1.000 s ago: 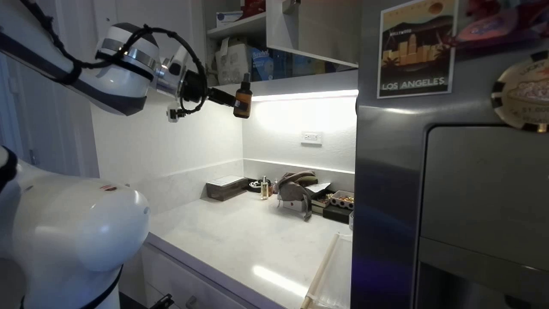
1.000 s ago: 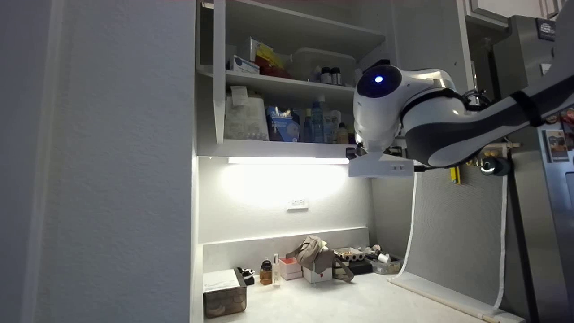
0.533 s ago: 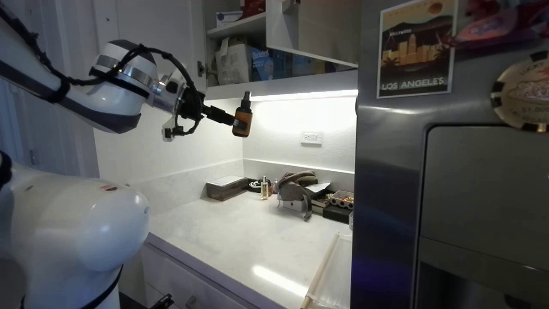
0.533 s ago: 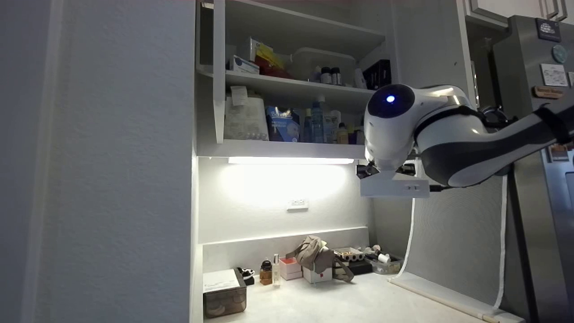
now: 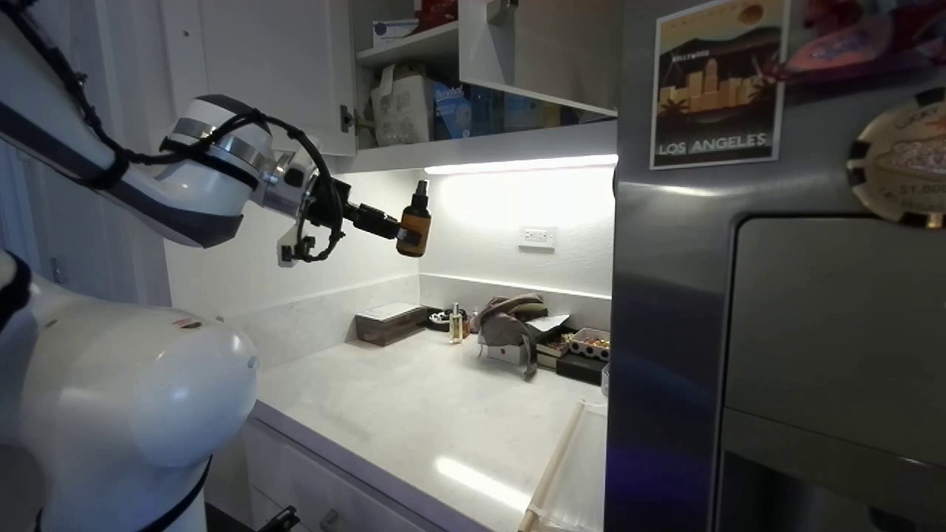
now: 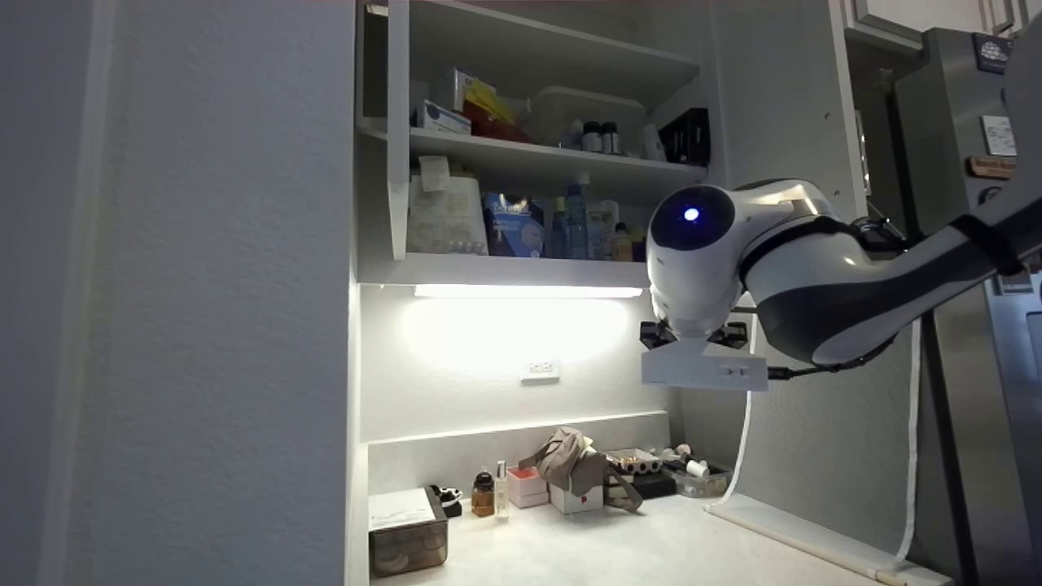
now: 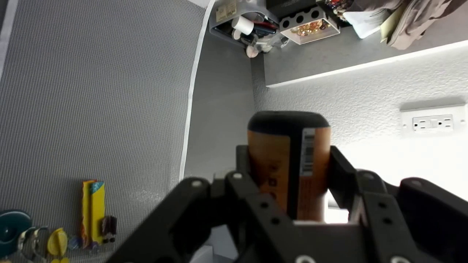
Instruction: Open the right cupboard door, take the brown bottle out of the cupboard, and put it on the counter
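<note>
The jaws are clamping the brown bottle [image 5: 414,222] from both sides, low on its rounded body; it is leaning slightly, higher than the glossy white worktop [image 5: 417,403], its orange label [image 7: 268,157] showing a barcode [image 7: 308,155].

This looks like a home, in a lived-in, kitchen-style corner. Beside the table [image 5: 399,399] stands a steel fridge [image 5: 669,318], dressed with a Los Angeles print [image 5: 717,81] and a casino-chip disc [image 5: 905,159]. Above the table, an open white wall cupboard [image 6: 505,268] is stocked with bottles [image 6: 576,224] and a blue packet [image 6: 514,228]; a power outlet [image 6: 540,370] is above it too. Along the table's back are a slim glass bottle [image 6: 501,492], crumpled brown cloth [image 6: 562,460] and a spotted tray [image 7: 300,18] of small shiny pieces [image 7: 310,28]; beneath the table is a drawer [image 5: 310,484].
</note>
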Tool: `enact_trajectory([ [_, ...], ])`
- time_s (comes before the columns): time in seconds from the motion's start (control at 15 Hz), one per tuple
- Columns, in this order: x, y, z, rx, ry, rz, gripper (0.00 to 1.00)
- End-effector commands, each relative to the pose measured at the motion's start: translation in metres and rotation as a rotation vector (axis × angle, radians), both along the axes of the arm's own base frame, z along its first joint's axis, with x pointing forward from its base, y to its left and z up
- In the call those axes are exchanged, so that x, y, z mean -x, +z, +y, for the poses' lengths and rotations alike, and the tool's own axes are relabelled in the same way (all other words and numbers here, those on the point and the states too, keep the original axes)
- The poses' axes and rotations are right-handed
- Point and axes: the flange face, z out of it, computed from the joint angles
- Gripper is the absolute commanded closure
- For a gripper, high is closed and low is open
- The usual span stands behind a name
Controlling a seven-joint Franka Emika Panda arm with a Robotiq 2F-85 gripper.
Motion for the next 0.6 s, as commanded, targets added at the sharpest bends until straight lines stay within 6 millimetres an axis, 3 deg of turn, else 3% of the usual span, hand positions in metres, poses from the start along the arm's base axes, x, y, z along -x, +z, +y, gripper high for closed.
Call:
enact_trajectory([
  [0.0,-0.009,-0.020,0.000,0.019,-0.034,-0.013,0.73],
  [0.53,-0.027,-0.075,-0.004,0.055,-0.077,0.028,0.73],
])
